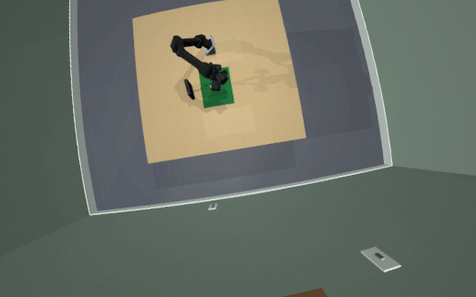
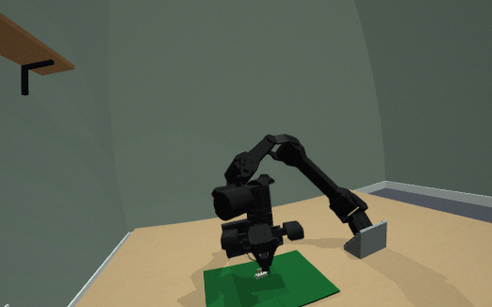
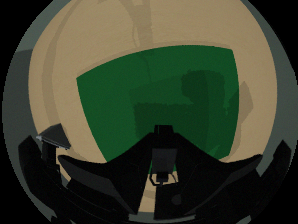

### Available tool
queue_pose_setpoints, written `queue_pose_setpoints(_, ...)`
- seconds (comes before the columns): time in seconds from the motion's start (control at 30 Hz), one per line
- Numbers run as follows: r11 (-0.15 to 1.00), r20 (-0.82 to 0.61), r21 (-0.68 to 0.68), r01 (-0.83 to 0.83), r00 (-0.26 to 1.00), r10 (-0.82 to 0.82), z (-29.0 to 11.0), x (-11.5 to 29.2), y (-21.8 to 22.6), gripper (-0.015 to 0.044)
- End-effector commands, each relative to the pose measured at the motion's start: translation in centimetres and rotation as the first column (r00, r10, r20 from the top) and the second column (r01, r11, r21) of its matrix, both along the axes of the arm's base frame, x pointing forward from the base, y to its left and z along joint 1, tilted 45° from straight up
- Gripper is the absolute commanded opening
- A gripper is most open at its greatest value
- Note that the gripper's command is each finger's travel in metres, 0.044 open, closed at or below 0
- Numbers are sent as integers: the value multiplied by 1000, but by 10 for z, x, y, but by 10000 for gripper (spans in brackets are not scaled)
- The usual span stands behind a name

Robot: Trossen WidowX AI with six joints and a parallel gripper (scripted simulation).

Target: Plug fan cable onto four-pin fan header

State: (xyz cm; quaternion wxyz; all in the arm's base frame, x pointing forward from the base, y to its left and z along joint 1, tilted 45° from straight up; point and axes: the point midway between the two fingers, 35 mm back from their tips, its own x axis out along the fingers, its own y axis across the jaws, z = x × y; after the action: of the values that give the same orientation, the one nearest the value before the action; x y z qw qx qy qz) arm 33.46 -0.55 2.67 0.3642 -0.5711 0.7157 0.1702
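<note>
Because the plug (image 3: 160, 177) must be pressed straight down, it is clamped in the gripper (image 2: 262, 265), pointed vertically with the header (image 2: 259, 275) just beneath on the green board (image 2: 303, 278).

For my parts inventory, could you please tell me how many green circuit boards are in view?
1: the flat green circuit board lies on the tan table, directly beneath the black gripper. No others show.

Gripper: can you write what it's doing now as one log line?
gripper: shut on plug | position: above header on green board | plug: not yet released
</note>
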Motion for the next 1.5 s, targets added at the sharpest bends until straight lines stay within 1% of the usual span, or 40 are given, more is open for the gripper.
queue_pose_setpoints(0.0,995,-99,12,-95,990,95,3,-1,-5,0)
queue_pose_setpoints(0.3,949,-302,82,-303,900,313,9,-2,-11,0)
queue_pose_setpoints(0.63,846,-485,207,-492,699,525,15,-3,-18,0)
queue_pose_setpoints(0.87,746,-576,316,-586,507,642,19,-3,-22,0)
queue_pose_setpoints(1.07,649,-624,418,-636,319,714,23,-4,-26,0)
queue_pose_setpoints(1.27,544,-642,523,-656,116,757,27,-5,-30,0)
queue_pose_setpoints(1.47,437,-631,627,-645,-90,771,31,-6,-34,0)
